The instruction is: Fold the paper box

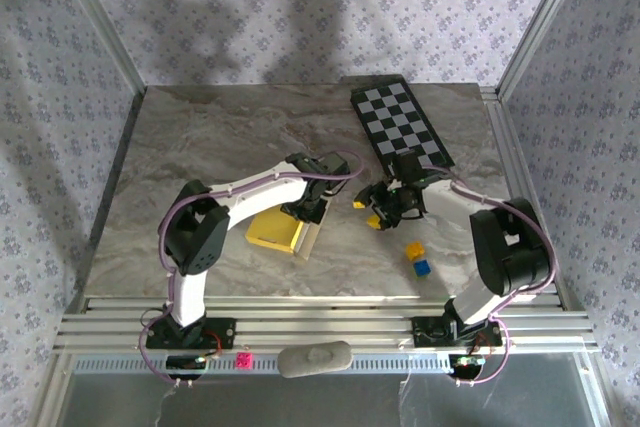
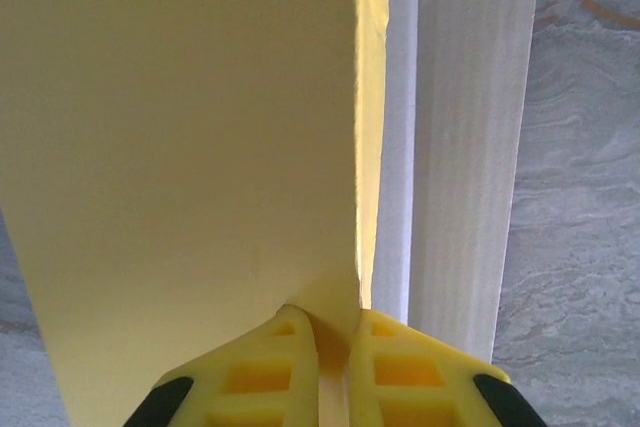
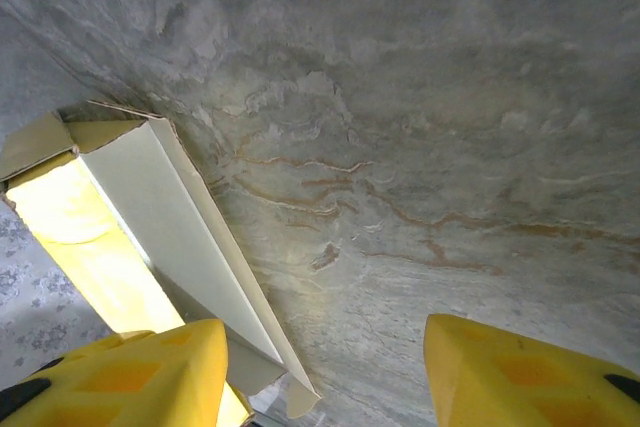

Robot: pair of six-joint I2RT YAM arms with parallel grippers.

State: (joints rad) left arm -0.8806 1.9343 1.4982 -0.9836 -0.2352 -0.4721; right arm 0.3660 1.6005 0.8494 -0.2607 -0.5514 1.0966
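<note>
1. Paper box (image 1: pixel 275 230) lies on the worktop (image 1: pixel 200 147), directly below and to the near-left of the left claw (image 1: pixel 308 207). Its yellow outside faces up, and a paler flap stands along the edge nearest that claw.
2. Seen from the left wrist, the left claw (image 2: pixel 335 332) has its two yellow fingers (image 2: pixel 255 377) pressed together on the lower edge of an upright yellow panel of the paper box (image 2: pixel 180 147). Only the thin card lies between them.
3. Just right of the pinched panel's straight edge stands a whitish panel, with a narrow slit between the two. Right of that is a grey-beige card flap of the box, then bare marbled worktop.
4. The right claw (image 1: pixel 368 212) hangs to the right of the left claw, clear of the box, with a strip of bare worktop between them. Its jaws stand partly apart and hold nothing.
5. From the right wrist, bare worktop shows between the right claw's (image 3: pixel 325 367) fingers (image 3: pixel 520 377). The box (image 3: pixel 150 217) lies beyond the left finger, with its open end, pale inner wall and sharp fold edges showing.
6. A yellow cube (image 1: pixel 413 248) and a blue cube (image 1: pixel 421 267) sit close together on the near side of the right claw.
7. The chequered board (image 1: pixel 400 122) lies on its far side.
8. Left of the left claw and beyond it, the worktop is open.
</note>
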